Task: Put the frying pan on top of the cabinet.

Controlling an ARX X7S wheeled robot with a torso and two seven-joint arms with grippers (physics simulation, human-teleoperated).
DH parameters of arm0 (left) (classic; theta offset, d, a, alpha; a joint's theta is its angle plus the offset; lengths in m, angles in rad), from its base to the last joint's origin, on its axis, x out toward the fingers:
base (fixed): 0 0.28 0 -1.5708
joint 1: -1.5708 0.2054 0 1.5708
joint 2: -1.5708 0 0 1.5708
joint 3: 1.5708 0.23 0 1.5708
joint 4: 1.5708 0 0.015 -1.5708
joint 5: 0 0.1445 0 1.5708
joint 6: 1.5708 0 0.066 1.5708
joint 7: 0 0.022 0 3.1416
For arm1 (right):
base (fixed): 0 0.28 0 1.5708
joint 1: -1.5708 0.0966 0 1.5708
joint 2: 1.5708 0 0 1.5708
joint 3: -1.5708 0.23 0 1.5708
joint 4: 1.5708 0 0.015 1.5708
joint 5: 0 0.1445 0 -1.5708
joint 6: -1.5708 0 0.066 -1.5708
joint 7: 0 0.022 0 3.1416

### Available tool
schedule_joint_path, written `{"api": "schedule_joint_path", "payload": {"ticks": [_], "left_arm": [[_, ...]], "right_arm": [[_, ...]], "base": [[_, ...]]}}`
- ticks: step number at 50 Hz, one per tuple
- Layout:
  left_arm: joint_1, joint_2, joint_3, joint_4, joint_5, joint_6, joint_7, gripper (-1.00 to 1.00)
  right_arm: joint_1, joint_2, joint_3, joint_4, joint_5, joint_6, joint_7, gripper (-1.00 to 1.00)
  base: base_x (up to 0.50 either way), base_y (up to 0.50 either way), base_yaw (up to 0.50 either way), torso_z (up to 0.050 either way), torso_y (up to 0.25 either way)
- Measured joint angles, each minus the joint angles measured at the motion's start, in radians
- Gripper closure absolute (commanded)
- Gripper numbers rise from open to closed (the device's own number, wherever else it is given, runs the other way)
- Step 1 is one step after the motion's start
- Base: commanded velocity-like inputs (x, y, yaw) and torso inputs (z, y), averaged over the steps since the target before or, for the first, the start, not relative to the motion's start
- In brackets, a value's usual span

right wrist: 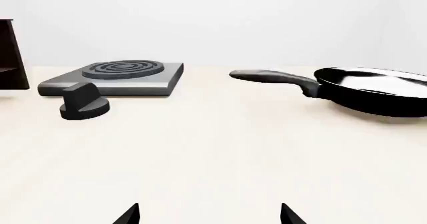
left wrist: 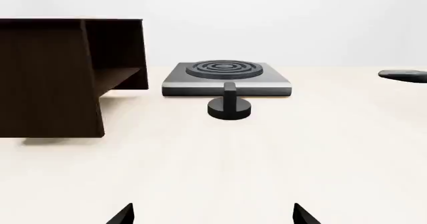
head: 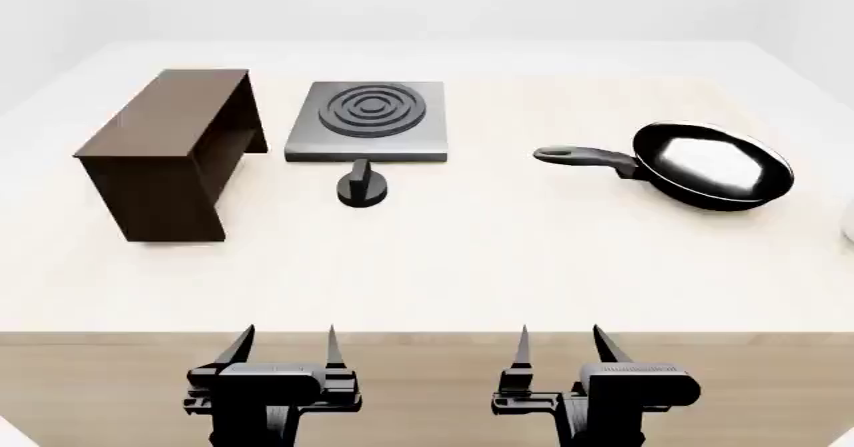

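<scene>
Both tools, left (head: 288, 344) and right (head: 559, 342), hang apart and empty. The frying pan (head: 711, 166) may tip if gripped far out on its handle; the cabinet (head: 171, 147) top looks narrow.

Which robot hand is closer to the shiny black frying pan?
The right hand. It sits at the near table edge, with the round black frying pan ahead and to its right. The left hand is much farther across, on the side of the dark brown wooden cabinet.
</scene>
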State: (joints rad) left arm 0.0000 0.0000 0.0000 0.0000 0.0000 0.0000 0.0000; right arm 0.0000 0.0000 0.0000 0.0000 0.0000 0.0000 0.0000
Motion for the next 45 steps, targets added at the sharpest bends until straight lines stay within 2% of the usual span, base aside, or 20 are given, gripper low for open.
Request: {"api": "schedule_joint_path", "payload": {"ticks": [8, 45], "left_arm": [[0.001, -0.016, 0.018, 0.002, -0.017, -0.006, -0.013, -1.00], [-0.003, -0.080, 0.100, -0.003, -0.066, -0.008, -0.086, -1.00]], "right_arm": [[0.001, 0.015, -0.019, 0.004, 0.017, 0.001, 0.014, -1.00], [0.011, 0.080, -0.082, 0.000, 0.104, 0.016, 0.077, -1.00]], "base": [[0.00, -0.04, 0.00, 0.000, 0.000], [0.00, -0.50, 0.00, 0.000, 0.000]]}}
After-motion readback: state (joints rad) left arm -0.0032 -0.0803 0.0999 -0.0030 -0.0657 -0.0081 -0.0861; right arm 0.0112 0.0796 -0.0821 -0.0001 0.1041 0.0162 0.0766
